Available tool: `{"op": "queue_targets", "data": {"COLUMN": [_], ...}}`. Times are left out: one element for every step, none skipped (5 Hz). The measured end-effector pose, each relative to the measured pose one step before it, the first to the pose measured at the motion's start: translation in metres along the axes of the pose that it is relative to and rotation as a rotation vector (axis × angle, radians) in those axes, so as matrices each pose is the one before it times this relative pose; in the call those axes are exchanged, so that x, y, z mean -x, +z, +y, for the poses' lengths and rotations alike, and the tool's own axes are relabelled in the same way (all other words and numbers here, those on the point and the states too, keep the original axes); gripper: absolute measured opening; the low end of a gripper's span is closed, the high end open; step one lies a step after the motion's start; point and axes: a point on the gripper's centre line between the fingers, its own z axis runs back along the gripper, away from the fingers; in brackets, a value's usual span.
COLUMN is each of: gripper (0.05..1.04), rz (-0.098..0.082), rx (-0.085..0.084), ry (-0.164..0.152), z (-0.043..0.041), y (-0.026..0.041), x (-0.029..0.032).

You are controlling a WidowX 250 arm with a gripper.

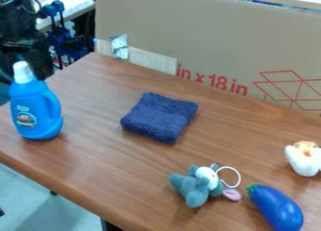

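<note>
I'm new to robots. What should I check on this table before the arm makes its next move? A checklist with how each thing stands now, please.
1. Blue bottle upright, white cap on: ok.
2. Dark blue cloth with nothing lying on it: ok.
3. Gray plush toy apart from the blue eggplant: ok, though the gap is narrow.
4. White toy with the orange top wholly in sight: not ok, it runs to the right border.
5. Bottle's fill level, which affects its weight: cannot tell.
</note>
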Motion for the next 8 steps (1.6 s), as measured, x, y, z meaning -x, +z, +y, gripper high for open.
{"op": "queue_targets", "data": {"gripper": [0.695,0.519,0.515,0.514,0.515,0.515,0.515,0.515], "rz": [0.0242,0.0165,0.0259,0.0198,-0.0173,0.0036,0.0073,-0.0157], "rx": [0.0094,0.0002,0.0064,0.0097,-0.0227,-0.0093,0.006,0.0323], "ry": [0.0222,-0.0014,-0.0022,-0.0219,-0.0601,-0.0725,-0.0396,-0.0718], "z": [0.00454,0.0016,0.00252,0.00288,-0.00626,-0.00598,0.00057,0.00244], "y": [-0.00909,0.00233,0.00007,0.00524,0.01563,0.00658,-0.00749,-0.01224], "x": [0.0015,0.00033,-0.00454,-0.01146,-0.02683,-0.02219,-0.01801,-0.02203]}}
